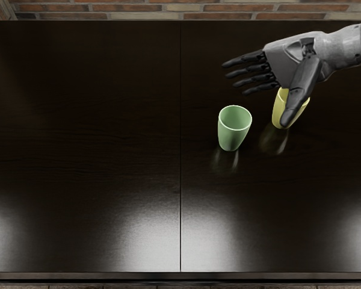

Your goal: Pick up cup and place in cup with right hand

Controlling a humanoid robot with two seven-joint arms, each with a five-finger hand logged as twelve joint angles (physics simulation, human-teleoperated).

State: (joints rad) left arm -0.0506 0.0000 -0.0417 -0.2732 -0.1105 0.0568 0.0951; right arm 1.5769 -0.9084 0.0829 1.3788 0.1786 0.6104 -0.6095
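Reaching in from the right edge, the right hand [289, 63] has 4 fingers outstretched, gripping nothing. Its thumb crosses in front of the yellow cup [278, 112], partly hiding it; the green cup [233, 137] stands upright, apart from both.

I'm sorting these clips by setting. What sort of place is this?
Probably a simulated room with a robot workspace: a dark, glossy table, a brick wall behind it, and a robot's right hand above.

On your dark, glossy tabletop [84, 144], you see an upright green cup [233, 139] near a partly hidden yellow cup [278, 111].
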